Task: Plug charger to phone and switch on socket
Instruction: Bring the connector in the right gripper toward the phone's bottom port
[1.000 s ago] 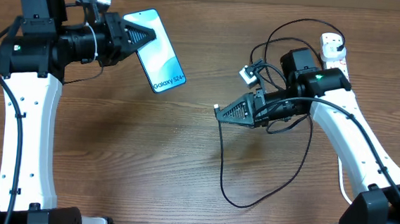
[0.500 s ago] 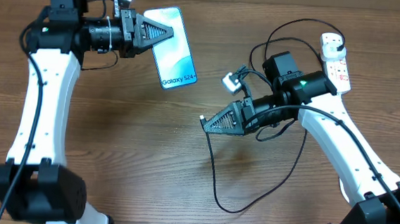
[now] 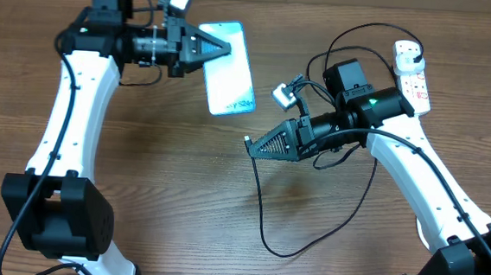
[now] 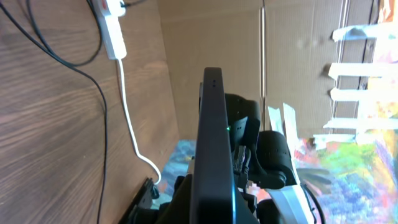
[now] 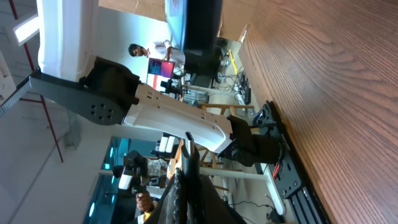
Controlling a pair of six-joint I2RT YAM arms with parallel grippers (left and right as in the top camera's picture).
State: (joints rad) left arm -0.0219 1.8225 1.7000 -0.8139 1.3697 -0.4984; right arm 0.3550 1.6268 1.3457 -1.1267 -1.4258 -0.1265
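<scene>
My left gripper is shut on the phone and holds it above the table at the upper middle, its lower end pointing toward the right arm. In the left wrist view the phone shows edge-on between my fingers. My right gripper is shut on the connector tip of the charger, whose thin black cable hangs down and loops over the table. The tip is a short way below and to the right of the phone, not touching it. The white socket lies at the far right with a plug in it.
The socket's thick white lead runs back toward the table's near edge. Loops of black cable lie between the right arm and the socket. Cardboard walls stand behind the table. The left arm's white links stretch along the left side.
The left arm has carried the phone rightward toward the table's middle. The right gripper moved left with the connector, then held nearly still over the last half second.
</scene>
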